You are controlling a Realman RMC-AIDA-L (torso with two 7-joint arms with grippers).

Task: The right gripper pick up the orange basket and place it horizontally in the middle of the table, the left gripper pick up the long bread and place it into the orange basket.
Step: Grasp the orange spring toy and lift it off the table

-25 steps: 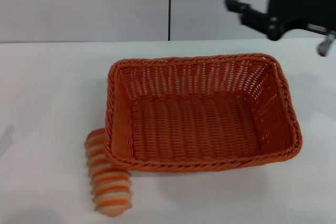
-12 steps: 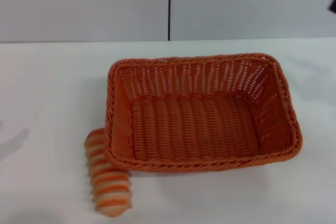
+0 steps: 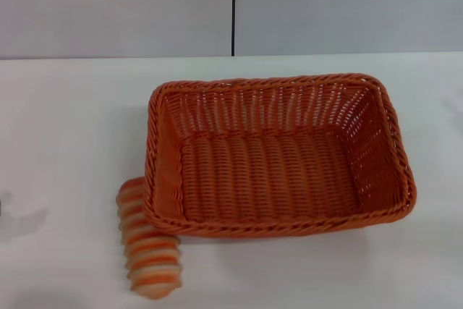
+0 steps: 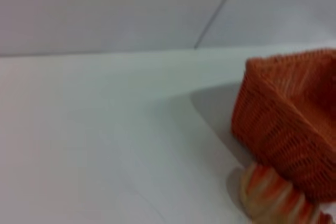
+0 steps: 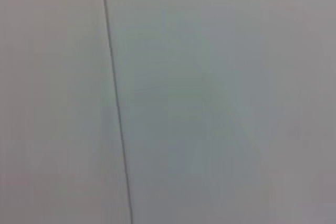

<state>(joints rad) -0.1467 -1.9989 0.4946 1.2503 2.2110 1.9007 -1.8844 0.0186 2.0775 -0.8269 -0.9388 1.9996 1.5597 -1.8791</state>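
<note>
The orange basket (image 3: pixel 278 157) lies lengthwise across the middle of the white table (image 3: pixel 65 128), open side up and with nothing in it. The long bread (image 3: pixel 148 247), striped orange and cream, rests on the table against the basket's front left corner. In the left wrist view the basket's corner (image 4: pixel 291 119) shows close by, with the long bread's end (image 4: pixel 273 198) just under it. Neither gripper appears in any view. The right wrist view holds only a pale wall with a dark seam (image 5: pixel 118 124).
A grey wall with a vertical dark seam (image 3: pixel 233 9) stands behind the table's far edge. A faint shadow (image 3: pixel 18 218) lies on the tabletop at the left edge.
The right gripper, high at the back right a second ago, has left the head view to the right. A shadow on the table's left side has shifted. Basket and bread have not moved.
</note>
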